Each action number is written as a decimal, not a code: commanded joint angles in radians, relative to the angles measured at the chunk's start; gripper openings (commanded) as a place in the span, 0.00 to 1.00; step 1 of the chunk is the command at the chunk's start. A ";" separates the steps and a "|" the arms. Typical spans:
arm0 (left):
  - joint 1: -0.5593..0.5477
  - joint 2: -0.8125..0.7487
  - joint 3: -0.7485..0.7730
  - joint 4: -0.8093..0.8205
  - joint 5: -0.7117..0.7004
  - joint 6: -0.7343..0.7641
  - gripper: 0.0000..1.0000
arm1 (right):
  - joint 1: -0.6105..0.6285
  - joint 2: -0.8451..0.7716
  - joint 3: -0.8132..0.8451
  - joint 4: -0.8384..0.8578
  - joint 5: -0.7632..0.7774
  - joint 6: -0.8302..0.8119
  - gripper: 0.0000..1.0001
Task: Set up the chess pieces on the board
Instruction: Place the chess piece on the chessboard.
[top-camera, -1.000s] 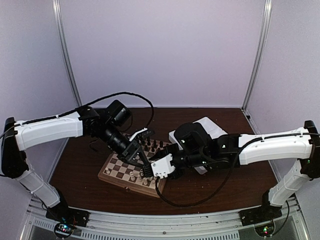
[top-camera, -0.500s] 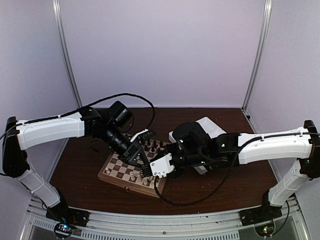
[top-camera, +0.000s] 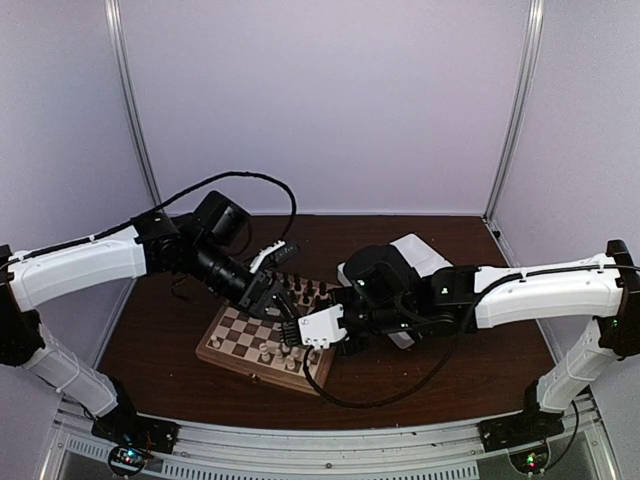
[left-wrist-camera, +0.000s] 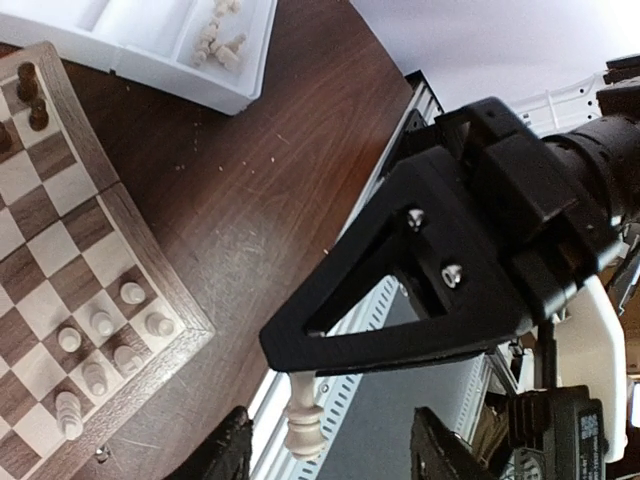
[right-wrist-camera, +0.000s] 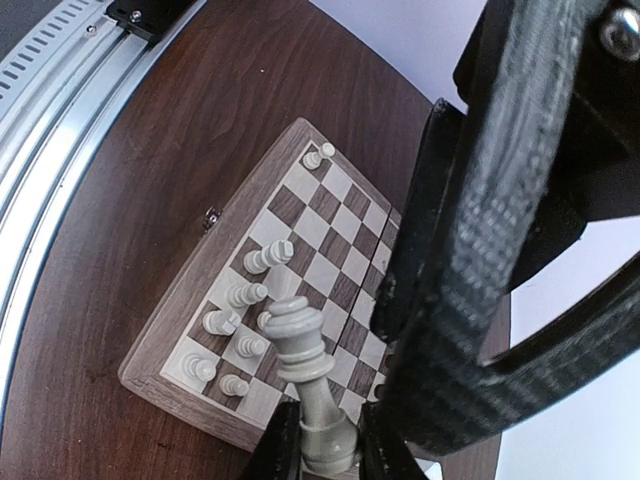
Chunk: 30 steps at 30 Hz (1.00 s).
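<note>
My right gripper (right-wrist-camera: 335, 450) is shut on the base of a tall cream chess piece (right-wrist-camera: 305, 375) and holds it above the board (right-wrist-camera: 170, 385). The top view shows the right gripper (top-camera: 293, 337) over the board's near right part (top-camera: 225, 355). My left gripper (left-wrist-camera: 335, 455) is open, its fingers (left-wrist-camera: 232, 452) wide on either side of that piece (left-wrist-camera: 303, 420) without touching it. It hangs just above the right gripper (top-camera: 283, 308). Several cream pieces (right-wrist-camera: 240, 300) stand on the board's near squares. They also show in the left wrist view (left-wrist-camera: 100, 350).
Dark pieces (top-camera: 305, 290) stand along the board's far side. A white tray (left-wrist-camera: 150, 45) holding loose cream pieces (left-wrist-camera: 218, 40) sits right of the board, behind the right arm (top-camera: 415, 255). The left gripper's black fingers (right-wrist-camera: 460, 250) fill the right of the right wrist view.
My left gripper has drawn back up and to the left, away from the right gripper's tip. The right gripper has shifted slightly, still holding the cream piece.
</note>
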<state>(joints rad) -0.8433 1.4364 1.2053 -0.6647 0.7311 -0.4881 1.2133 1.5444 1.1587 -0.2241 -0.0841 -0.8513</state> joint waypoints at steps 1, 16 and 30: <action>0.025 -0.085 -0.043 0.088 -0.094 -0.013 0.54 | 0.006 -0.004 -0.006 0.056 -0.003 0.099 0.17; 0.047 -0.472 -0.472 0.706 -0.263 -0.116 0.63 | -0.020 -0.054 -0.105 0.403 -0.062 0.563 0.17; 0.007 -0.429 -0.511 0.835 -0.262 -0.089 0.72 | -0.021 0.004 -0.065 0.457 -0.005 0.744 0.14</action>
<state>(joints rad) -0.8246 0.9871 0.6922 0.0780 0.4751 -0.5903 1.1988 1.5280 1.0672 0.1997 -0.1219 -0.1684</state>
